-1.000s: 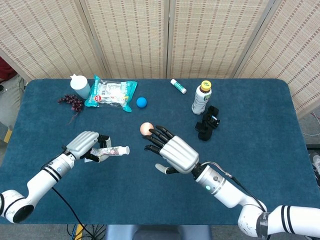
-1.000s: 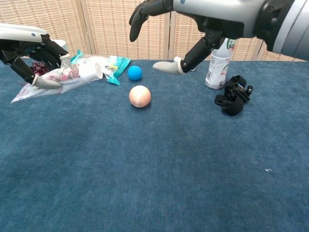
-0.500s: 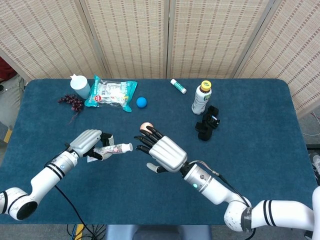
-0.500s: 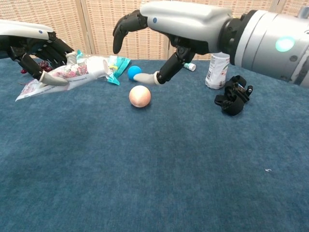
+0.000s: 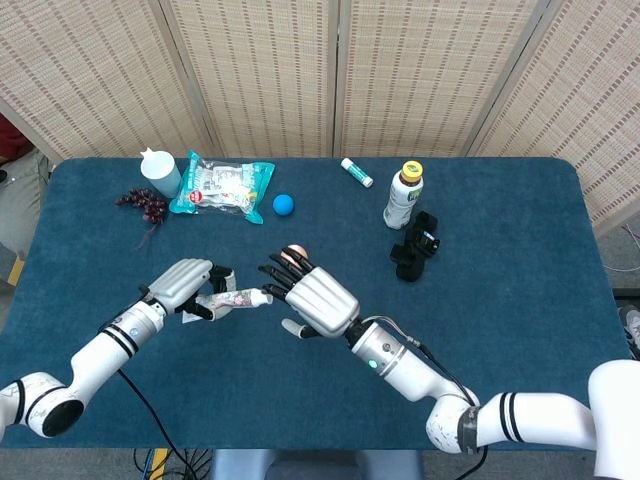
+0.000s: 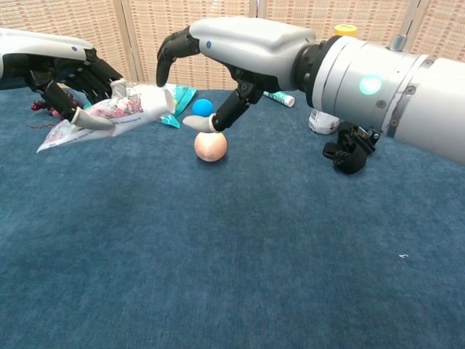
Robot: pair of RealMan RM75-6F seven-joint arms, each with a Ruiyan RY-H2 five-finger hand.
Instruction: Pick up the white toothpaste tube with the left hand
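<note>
Gripping the white toothpaste tube (image 6: 116,113) clear of the table, the left hand (image 5: 183,285) aims its capped end at the right hand (image 5: 312,300), whose spread, empty fingers hover just beside it.

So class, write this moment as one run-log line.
left hand: holds toothpaste tube off table | right hand: open, fingers apart, beside tube cap, above peach ball | pick-up: done
</note>
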